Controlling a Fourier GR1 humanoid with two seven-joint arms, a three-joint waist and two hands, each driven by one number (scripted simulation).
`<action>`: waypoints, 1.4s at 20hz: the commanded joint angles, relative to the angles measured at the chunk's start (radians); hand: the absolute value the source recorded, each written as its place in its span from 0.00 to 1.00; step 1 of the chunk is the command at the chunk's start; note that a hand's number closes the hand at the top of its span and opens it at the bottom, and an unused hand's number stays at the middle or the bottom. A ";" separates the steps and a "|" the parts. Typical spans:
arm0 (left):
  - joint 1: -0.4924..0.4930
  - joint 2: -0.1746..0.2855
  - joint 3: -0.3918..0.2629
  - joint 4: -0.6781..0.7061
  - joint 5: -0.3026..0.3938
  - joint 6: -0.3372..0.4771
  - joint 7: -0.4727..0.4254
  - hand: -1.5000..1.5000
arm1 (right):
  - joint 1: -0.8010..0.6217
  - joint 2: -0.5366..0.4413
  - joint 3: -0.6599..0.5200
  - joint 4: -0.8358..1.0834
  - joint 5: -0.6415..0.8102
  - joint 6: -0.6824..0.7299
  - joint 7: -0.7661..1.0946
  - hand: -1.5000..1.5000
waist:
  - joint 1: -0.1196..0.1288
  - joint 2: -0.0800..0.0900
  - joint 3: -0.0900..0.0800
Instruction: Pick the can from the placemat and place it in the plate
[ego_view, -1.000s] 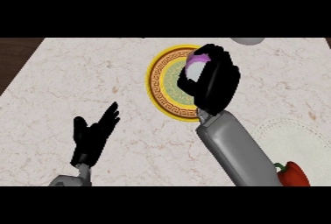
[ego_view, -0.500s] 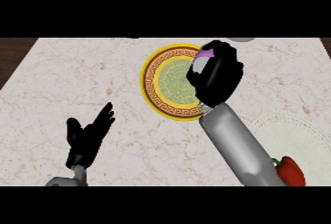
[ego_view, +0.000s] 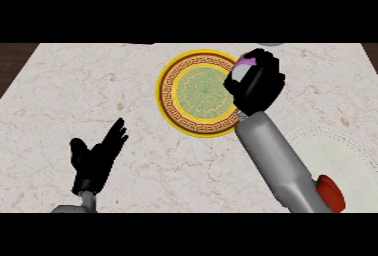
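A round plate (ego_view: 193, 95) with a yellow rim, a brown patterned band and a green centre lies on the marble counter at the upper middle. My right hand (ego_view: 257, 85) hovers at the plate's right rim, curled round a purple and silver can (ego_view: 242, 68), of which only the top shows past the fingers. The white placemat (ego_view: 339, 147) lies at the right, partly behind my right forearm. My left hand (ego_view: 97, 159) rests open at the lower left, fingers pointing up, holding nothing.
A red object (ego_view: 330, 192) sits at the lower right by my right forearm, on the placemat's near edge. The dark counter edge runs along the far left corner (ego_view: 15, 65). A pale object (ego_view: 269, 44) peeks in at the top edge.
My right hand with the can has drifted rightward, from over the plate's right part to its right rim. The left hand has stayed in place.
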 joint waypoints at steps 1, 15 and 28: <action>0.004 -0.011 -0.012 0.023 0.002 -0.010 -0.001 0.50 | -0.013 0.009 -0.083 0.091 -0.142 -0.021 0.183 1.00 | 0.006 0.009 -0.004; -0.033 -0.015 0.000 0.057 -0.010 -0.003 0.009 0.50 | -0.090 0.009 -0.032 0.303 -0.654 -0.392 -0.323 0.00 | -0.003 0.011 -0.002; 0.007 -0.015 0.039 0.083 -0.010 0.008 -0.043 0.50 | 0.199 0.009 0.258 -0.104 -0.988 -0.561 -0.458 0.00 | -0.062 -0.012 -0.004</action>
